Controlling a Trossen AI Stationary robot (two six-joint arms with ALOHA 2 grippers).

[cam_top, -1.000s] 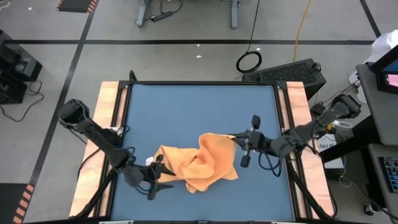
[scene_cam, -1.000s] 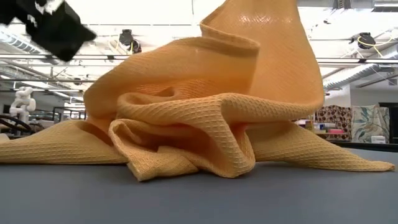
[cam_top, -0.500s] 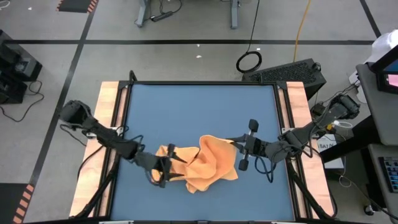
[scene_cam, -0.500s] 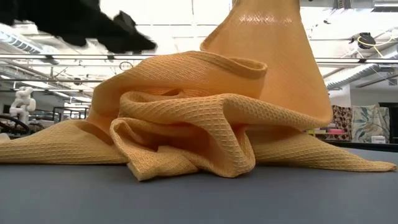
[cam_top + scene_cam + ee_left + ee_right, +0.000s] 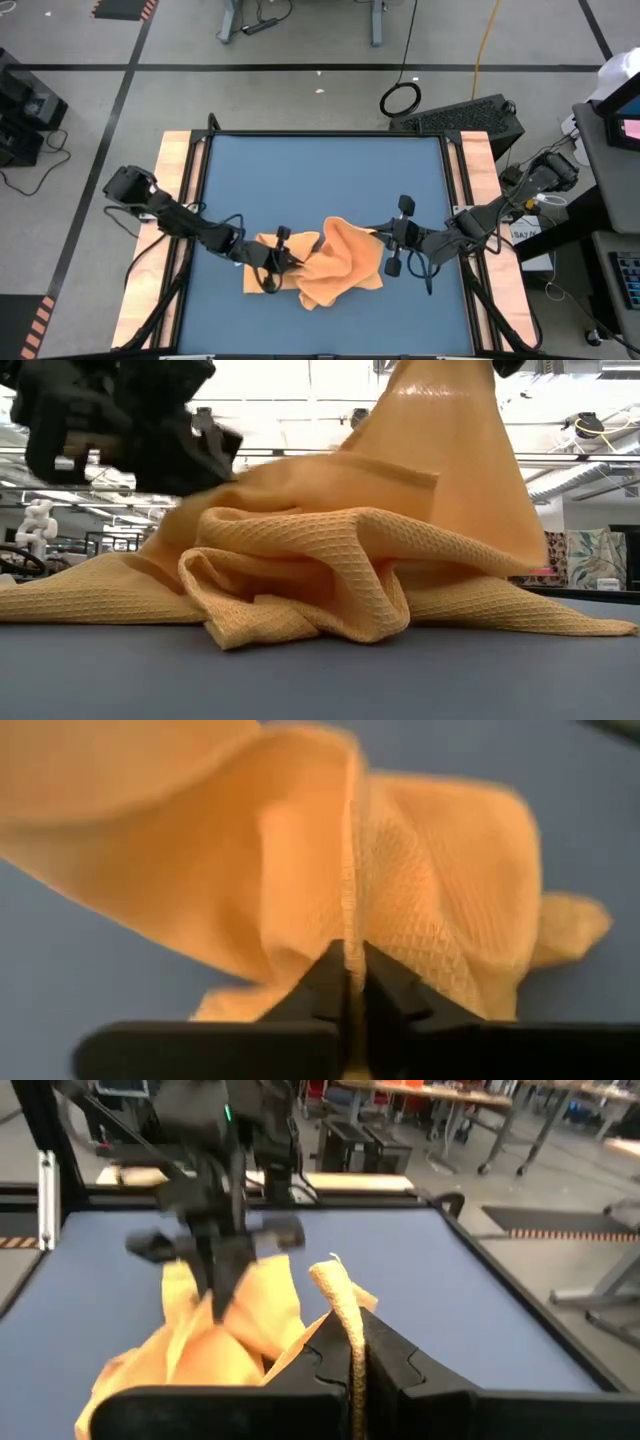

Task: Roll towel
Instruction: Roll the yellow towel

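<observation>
The orange-yellow towel (image 5: 335,265) lies crumpled on the near middle of the blue table, its lower folds (image 5: 300,600) resting on the top. My left gripper (image 5: 288,258) is at the heap's left side, shut on the cloth. My right gripper (image 5: 380,240) is at the heap's right side, also shut on the cloth, which it holds up in a tall peak (image 5: 440,440). In the low view my left gripper (image 5: 150,430) shows dark at the upper left. My left gripper pinches a raised hemmed edge (image 5: 350,920) of the towel between its two fingers. It comes in from the table's left, slanting down. The cloth beyond the fingers falls away onto the heap. My right gripper pinches a hemmed edge near a corner (image 5: 335,1280) of the towel between its two fingers, coming level from the table's right. That part is lifted clear, and the cloth slopes down from it to the heap on the table.
Bare blue table top (image 5: 320,180) stretches over the far half. Wooden rails (image 5: 178,200) run along both sides. My left arm (image 5: 215,1250) shows across the towel in the right wrist view. Room clutter stands beyond the table.
My left gripper has moved from the near left toward the table's right and far side, up to the towel, and has shut on an edge of it. The fold at the top left of the heap has shifted a little.
</observation>
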